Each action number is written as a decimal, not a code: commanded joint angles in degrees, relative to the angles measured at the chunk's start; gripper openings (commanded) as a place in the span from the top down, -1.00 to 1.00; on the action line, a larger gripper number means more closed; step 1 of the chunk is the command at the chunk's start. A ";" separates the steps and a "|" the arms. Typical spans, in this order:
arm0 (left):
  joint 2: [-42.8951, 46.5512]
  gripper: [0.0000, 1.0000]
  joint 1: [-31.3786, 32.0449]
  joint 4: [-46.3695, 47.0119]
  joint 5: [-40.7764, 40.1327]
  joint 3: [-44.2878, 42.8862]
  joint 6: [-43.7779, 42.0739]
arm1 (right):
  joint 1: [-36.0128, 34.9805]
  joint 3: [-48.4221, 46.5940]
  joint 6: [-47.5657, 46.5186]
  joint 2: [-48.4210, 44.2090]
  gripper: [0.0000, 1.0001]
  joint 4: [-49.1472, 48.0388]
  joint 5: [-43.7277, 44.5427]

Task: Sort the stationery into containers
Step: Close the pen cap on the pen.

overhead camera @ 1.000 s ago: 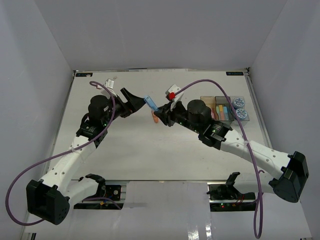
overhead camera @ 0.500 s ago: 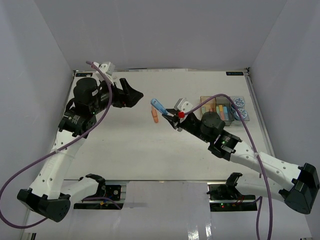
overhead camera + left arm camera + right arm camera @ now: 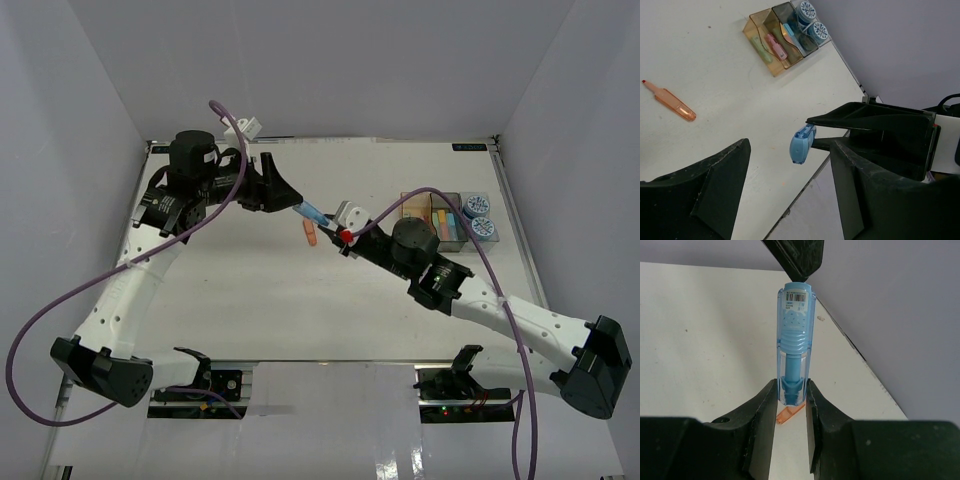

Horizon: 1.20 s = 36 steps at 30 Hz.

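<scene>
**Top external view.** Three bins stand in a row on the right side of the table point(image 3: 250, 300): the amber bin point(image 3: 412, 200), the grey bin point(image 3: 444, 199) and the clear bin point(image 3: 491, 209). The clear bin holds two patterned tubs point(image 3: 474, 205). Well to the left of the amber bin, the right gripper point(image 3: 328, 226) holds a light blue stick point(image 3: 313, 214) above the table, pointing away from the bins. The left gripper point(image 3: 293, 203) is at the stick's free end, but contact cannot be judged in this view. An orange stick point(image 3: 310, 235) lies on the table just below, well apart from the amber bin.

**Left wrist view.** The left gripper point(image 3: 790, 150) has its jaws standing apart. The end of the light blue stick point(image 3: 801, 145) sits between them and touches neither. The right gripper point(image 3: 875, 125) is behind the stick. The amber bin point(image 3: 752, 30) contains a green stick point(image 3: 760, 47) and a pink stick point(image 3: 776, 46). The grey bin point(image 3: 782, 11) beside it holds further sticks, and the tubs point(image 3: 806, 10) are just beyond. The orange stick point(image 3: 670, 102) lies on the table, well apart from the amber bin.

**Right wrist view.** The right gripper point(image 3: 791, 392) is clamped on the lower end of the light blue stick point(image 3: 795, 340), with its fingers point(image 3: 760, 410) pressed against both sides. A finger of the left gripper point(image 3: 800, 260) hangs just above the barcoded top end. The tip of the orange stick point(image 3: 789, 413) shows beneath.
</scene>
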<state>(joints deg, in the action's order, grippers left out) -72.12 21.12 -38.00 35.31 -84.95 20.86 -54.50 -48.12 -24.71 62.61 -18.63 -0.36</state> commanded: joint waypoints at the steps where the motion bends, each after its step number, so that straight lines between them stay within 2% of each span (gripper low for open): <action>1: 0.67 -0.50 0.06 -1.03 2.31 -2.24 -1.44 | -0.26 -3.82 -1.92 0.93 0.85 -3.60 -1.57; 14: 0.92 -0.15 0.06 0.11 3.19 0.74 -4.69 | -0.34 -6.46 -2.27 3.05 0.85 -3.96 -2.36; 19: 1.71 0.16 0.06 1.96 5.29 2.15 -6.10 | -0.34 -6.73 -2.01 2.96 0.85 -3.69 -3.07; 21: 1.89 0.22 0.06 2.49 6.08 2.42 -6.45 | -0.26 -6.73 -1.92 2.87 0.85 -3.60 -3.15; 26: 1.98 0.56 0.06 3.02 7.40 2.51 -7.06 | -0.34 -6.99 -1.92 3.04 0.85 -3.87 -3.15; 30: 1.80 0.66 0.06 3.11 8.63 2.77 -6.54 | -0.26 -7.87 -2.36 3.48 0.85 -4.30 -3.51; 36: 1.19 0.67 0.14 3.11 8.46 4.00 -5.13 | -0.34 -10.85 -3.59 4.10 0.85 -5.10 -3.59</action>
<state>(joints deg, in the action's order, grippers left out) -71.61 20.93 -34.39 42.52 -82.74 15.73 -54.43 -53.89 -27.29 66.96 -18.85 -2.72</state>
